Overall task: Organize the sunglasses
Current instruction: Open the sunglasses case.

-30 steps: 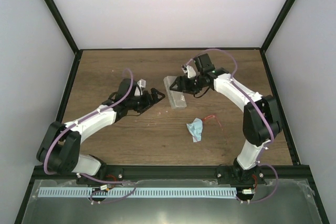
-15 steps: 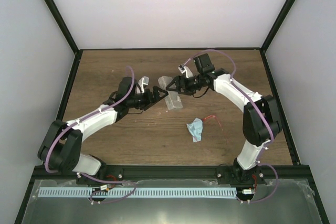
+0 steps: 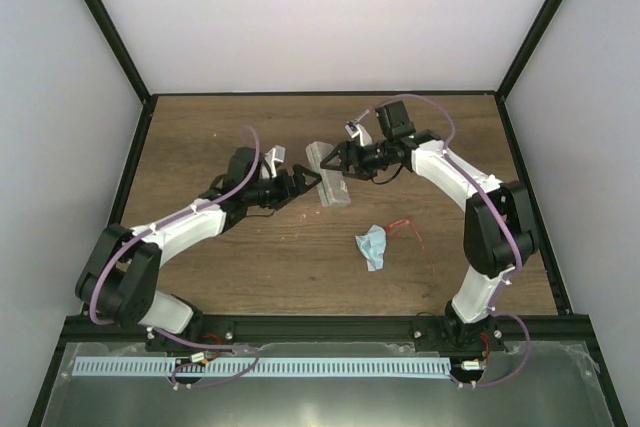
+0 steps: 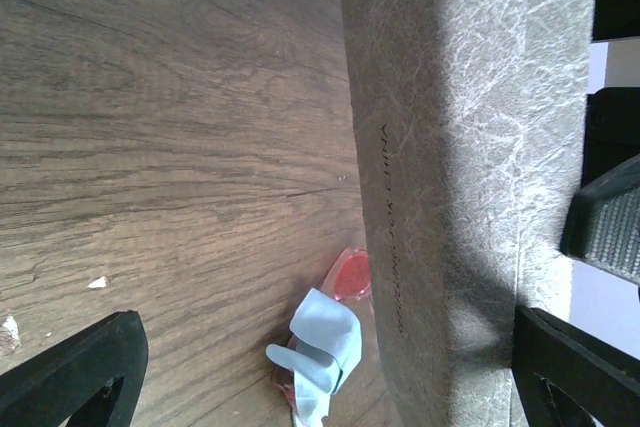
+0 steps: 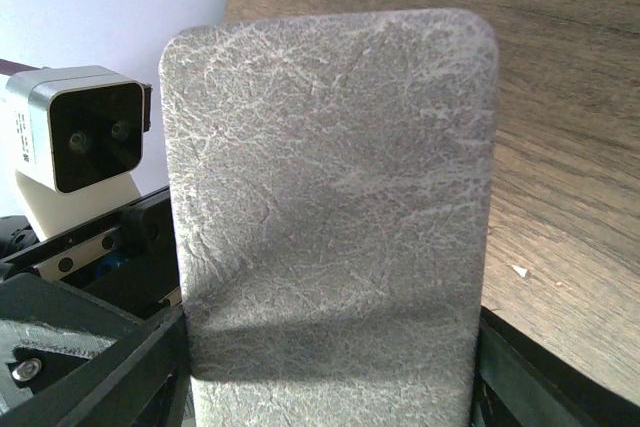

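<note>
The grey textured case [image 3: 331,177] is closed and stands tilted off the table. My right gripper [image 3: 338,159] is shut on it, and in the right wrist view the case [image 5: 330,197] fills the gap between my right gripper's [image 5: 325,392] fingers. My left gripper [image 3: 310,183] is open at the case's left side. In the left wrist view the case [image 4: 470,147] lies between my left gripper's [image 4: 325,377] wide-spread fingers, close to the right one. The thin red sunglasses [image 3: 406,227] lie on the table to the right, and they show past the case in the left wrist view [image 4: 350,272].
A small light-blue cloth [image 3: 372,245] lies beside the sunglasses, also seen in the left wrist view [image 4: 318,345]. The wooden table [image 3: 220,137] has black frame posts and white walls round it. The left wrist camera [image 5: 85,132] shows behind the case.
My left gripper has reached right until its fingers straddle the case. My right gripper has shifted the case slightly up and left. The sunglasses and cloth have not moved.
</note>
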Robot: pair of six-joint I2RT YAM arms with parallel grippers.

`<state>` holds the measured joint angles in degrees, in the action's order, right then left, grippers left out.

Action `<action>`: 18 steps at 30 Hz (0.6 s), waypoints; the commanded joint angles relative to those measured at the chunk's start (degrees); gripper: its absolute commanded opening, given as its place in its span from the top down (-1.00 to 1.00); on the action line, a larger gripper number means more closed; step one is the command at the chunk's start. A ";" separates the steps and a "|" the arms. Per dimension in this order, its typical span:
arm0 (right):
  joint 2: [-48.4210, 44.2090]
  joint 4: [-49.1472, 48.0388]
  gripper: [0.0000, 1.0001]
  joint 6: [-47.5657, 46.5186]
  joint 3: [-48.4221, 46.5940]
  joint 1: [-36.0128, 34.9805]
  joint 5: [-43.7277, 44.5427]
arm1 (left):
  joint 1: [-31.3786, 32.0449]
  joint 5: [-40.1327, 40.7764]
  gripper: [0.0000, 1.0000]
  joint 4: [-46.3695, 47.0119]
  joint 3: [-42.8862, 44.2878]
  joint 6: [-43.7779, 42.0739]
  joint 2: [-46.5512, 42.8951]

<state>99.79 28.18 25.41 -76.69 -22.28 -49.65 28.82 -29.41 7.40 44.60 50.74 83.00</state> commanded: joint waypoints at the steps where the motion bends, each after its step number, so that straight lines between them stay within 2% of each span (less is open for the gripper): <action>1: -3.94 -3.98 -0.17 1.50 -0.98 0.40 -7.91 | 0.10 3.22 -1.00 -4.05 -1.63 -2.07 3.18; 11: -3.46 -4.62 -0.18 0.91 -0.23 1.14 -10.07 | 0.10 5.10 -1.00 -4.09 -2.67 -2.76 5.65; 18: -0.06 -5.60 -0.25 0.17 2.74 1.18 -11.26 | 0.10 6.39 -1.00 -11.69 3.55 -7.27 3.59</action>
<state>98.87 24.82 26.02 -74.41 -21.26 -56.21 28.91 -25.56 2.17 44.03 47.72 88.53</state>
